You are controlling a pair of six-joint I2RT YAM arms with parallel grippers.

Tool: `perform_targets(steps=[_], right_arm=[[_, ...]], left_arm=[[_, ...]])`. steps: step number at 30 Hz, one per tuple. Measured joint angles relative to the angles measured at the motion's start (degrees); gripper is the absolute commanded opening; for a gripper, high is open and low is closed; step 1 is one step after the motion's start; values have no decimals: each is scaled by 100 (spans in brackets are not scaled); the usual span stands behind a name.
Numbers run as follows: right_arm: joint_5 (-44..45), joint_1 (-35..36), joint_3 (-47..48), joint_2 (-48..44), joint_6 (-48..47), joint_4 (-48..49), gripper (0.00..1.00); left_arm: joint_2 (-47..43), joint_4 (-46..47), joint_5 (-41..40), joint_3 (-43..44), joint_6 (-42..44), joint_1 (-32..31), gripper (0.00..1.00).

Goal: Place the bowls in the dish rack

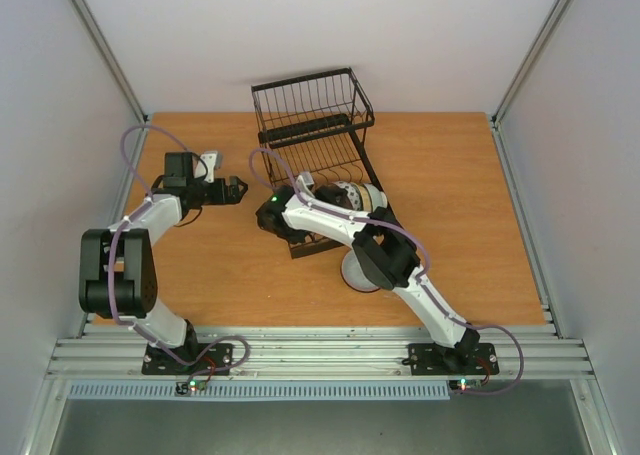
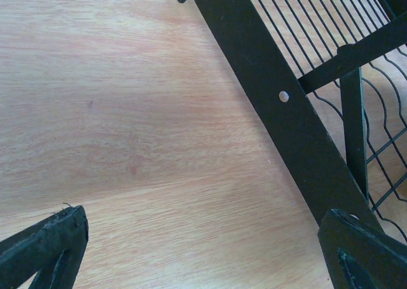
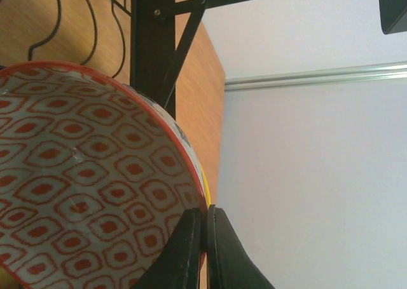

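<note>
While my right gripper (image 3: 205,228) clamps the rim of the red-patterned bowl (image 3: 82,187) at the 4 o'clock side of the dish rack (image 1: 315,127), my left gripper (image 2: 203,251) hangs spread apart at its 9 o'clock. A second bowl (image 1: 352,275) sits on the table (image 1: 460,205) at its 5 o'clock.

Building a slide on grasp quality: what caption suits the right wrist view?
Right gripper pinches the rim of a red-patterned bowl, with the black frame of the dish rack behind it.
</note>
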Motion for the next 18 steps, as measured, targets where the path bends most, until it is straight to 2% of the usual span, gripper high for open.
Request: perform_targets(steps=[18], right_arm=[[304, -61, -385, -107, 68, 0, 1]], left_arm=[[79, 2, 0, 0, 2, 0, 99]])
